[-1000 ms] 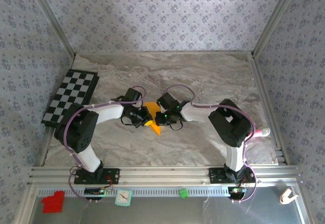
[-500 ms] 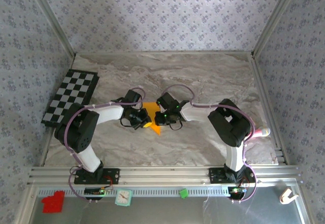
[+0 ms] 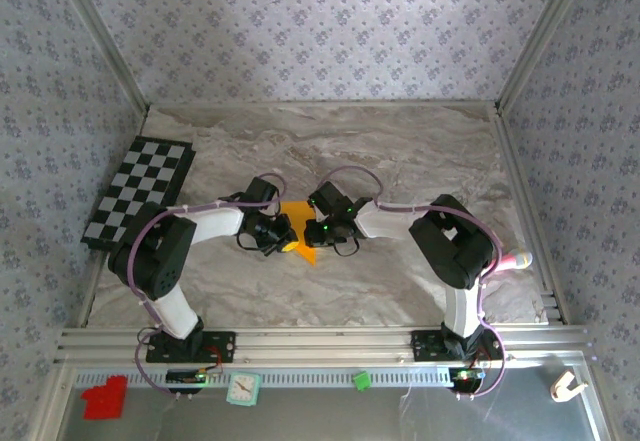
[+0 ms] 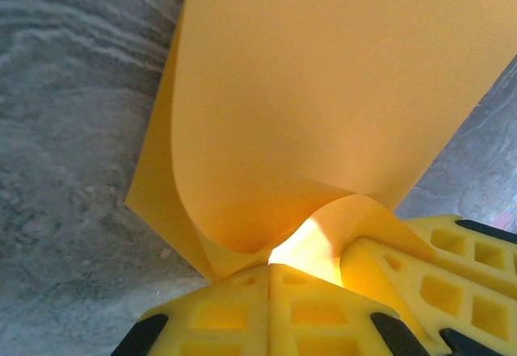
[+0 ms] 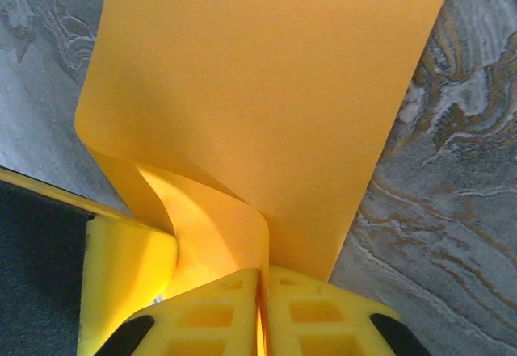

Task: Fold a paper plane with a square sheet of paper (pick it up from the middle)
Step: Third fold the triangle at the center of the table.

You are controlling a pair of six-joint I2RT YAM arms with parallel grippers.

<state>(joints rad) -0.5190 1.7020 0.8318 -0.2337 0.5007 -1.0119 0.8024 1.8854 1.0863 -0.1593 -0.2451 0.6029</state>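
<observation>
Thin orange square sheet of paper (image 3: 298, 213), curled and doubled over, at the middle of the grey marble-patterned table (image 3: 400, 151), its two sides pinched in the closed yellow jaws of the left gripper (image 3: 288, 239) and right gripper (image 3: 315, 233).

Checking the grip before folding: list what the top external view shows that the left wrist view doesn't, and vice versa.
Top external: both arms meeting mid-table, the right gripper at the thin orange square sheet of paper, and the black-and-white checkered mat by the left wall. Left wrist: yellow fingers of the left gripper shut on the paper, which curls at the pinch. Both: the orange sheet and the grey marbled table.
</observation>
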